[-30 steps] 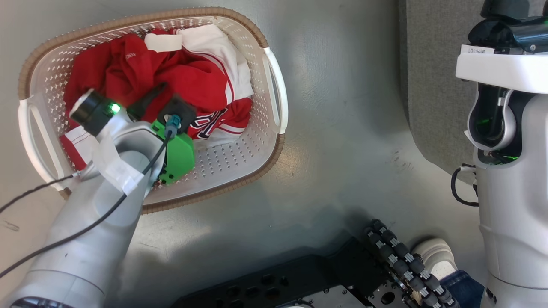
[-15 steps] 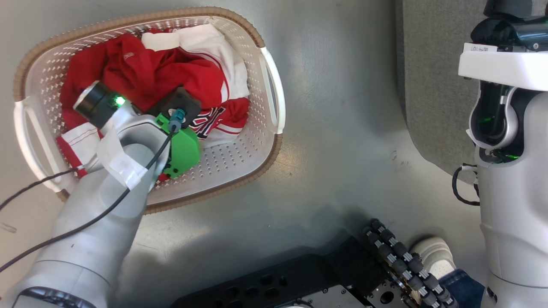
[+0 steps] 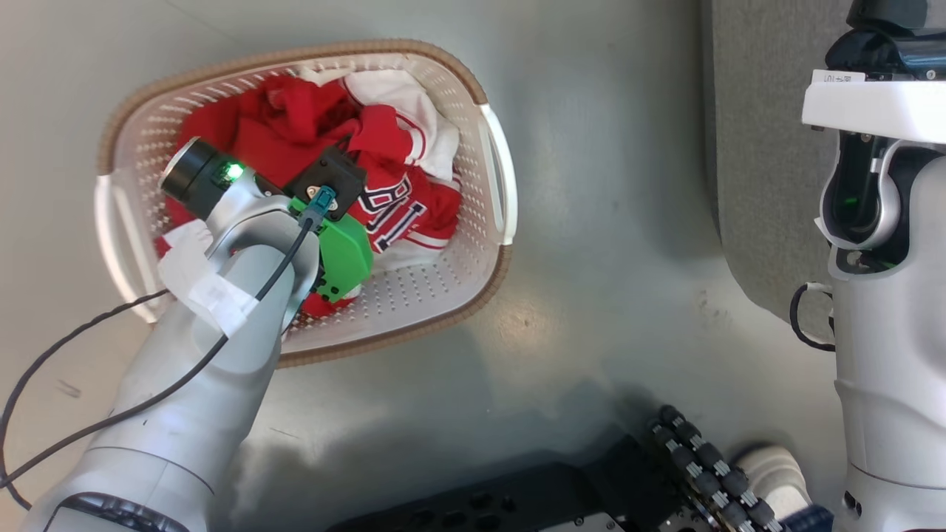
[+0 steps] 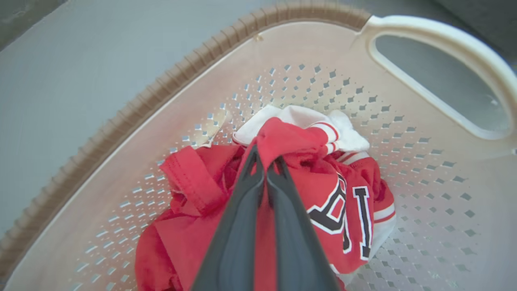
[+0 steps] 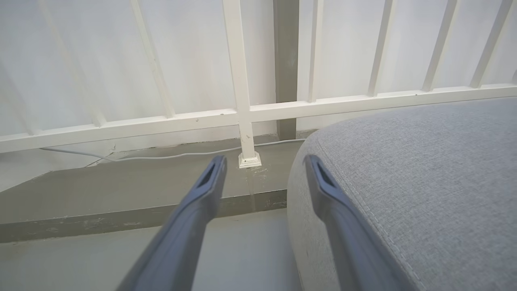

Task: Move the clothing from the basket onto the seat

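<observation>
My left gripper [image 4: 265,157] grips clothing [image 4: 194,182] inside the basket [image 4: 282,60].
Its fingers are pressed together on a red fold of the pile. My right gripper [image 5: 262,163] hangs with fingers apart beside the seat [image 5: 424,182].

Bright, even light, sharp frames.
Soft glare on floor [image 3: 526,325], dark shadow below; wrist lens bows the basket [image 4: 121,118] rim.

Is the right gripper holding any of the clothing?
No, the right gripper is open with nothing between its fingers, poised beside the seat.
</observation>
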Tool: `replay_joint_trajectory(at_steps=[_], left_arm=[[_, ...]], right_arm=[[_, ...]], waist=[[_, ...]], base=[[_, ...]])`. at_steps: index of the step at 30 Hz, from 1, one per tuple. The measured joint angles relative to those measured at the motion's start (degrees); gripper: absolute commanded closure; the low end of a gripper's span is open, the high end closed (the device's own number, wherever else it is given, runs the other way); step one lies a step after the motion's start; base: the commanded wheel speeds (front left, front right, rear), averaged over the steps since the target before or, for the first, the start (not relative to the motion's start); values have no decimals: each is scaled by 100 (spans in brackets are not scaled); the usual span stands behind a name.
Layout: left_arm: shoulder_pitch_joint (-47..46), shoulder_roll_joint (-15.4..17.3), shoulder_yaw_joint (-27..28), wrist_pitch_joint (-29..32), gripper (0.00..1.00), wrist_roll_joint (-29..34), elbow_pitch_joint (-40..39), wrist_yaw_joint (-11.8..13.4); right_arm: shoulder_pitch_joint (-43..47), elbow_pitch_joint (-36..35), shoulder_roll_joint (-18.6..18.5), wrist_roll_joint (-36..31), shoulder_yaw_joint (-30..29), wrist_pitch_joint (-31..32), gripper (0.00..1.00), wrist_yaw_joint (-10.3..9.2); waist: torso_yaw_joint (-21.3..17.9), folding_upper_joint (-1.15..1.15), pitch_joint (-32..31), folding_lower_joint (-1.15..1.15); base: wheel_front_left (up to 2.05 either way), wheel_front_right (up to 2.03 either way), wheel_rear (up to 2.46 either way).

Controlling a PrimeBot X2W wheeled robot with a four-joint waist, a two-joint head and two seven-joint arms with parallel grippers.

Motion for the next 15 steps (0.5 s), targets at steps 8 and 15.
replay_joint_trajectory(at_steps=[8,15], left_arm=[[105,-33,-132,-81,100,-405,-260,0],[208,-49,-235,-84,100,-817,-632,0]], right_arm=[[129,307,-1,-200,-137,0,0,60],[425,564,-1,-267,-259,0,0,162]], waist=[[202,0,-473,0],[389,0,-985,0]], base=[[0,0,0],[0,0,0]])
